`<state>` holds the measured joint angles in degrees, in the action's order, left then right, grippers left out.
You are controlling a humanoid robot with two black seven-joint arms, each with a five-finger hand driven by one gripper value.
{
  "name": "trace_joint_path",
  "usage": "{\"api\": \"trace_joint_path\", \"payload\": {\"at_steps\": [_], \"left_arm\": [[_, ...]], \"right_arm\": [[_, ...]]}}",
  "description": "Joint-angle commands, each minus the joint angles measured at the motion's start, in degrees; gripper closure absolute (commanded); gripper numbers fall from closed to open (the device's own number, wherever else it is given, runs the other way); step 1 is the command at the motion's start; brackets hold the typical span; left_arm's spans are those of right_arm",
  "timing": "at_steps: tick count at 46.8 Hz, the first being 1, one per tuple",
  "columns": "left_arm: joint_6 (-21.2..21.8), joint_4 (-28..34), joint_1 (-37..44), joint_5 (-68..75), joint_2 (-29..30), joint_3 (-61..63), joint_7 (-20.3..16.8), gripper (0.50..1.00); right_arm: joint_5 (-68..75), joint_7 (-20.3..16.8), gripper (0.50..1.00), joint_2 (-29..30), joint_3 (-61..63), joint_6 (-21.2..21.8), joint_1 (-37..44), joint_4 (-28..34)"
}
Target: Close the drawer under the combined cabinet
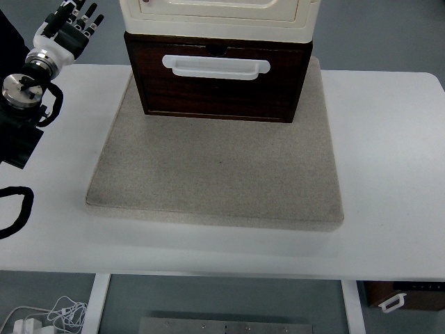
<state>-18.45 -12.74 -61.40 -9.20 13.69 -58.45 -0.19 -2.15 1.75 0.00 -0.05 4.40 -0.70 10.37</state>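
left hand point(69, 26): up-left of drawer, well apart, fingers loosely spread, holding nothing | drawer point(221, 78): dark wood box on mat point(208, 181), under cream cabinet point(219, 17), front jutting out | handling: likely rigid, slides easily; push flat on front beside white handle point(215, 66) | right hand: unseen
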Motion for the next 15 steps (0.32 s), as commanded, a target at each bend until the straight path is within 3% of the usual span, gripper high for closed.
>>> {"api": "trace_joint_path", "payload": {"at_steps": [1,15], "left_arm": [[-0.1,0.0,0.1,-0.3,-0.2,0.0,-0.3,0.501],[-0.1,-0.1,0.0,-0.2,-3.0,0.0,-1.7,0.504]], "right_arm": [[0.0,0.0,0.548,0.0,0.1,0.1,0.0,0.0],[0.0,0.0,0.548,0.0,0.0,0.1,0.1,0.0]]}}
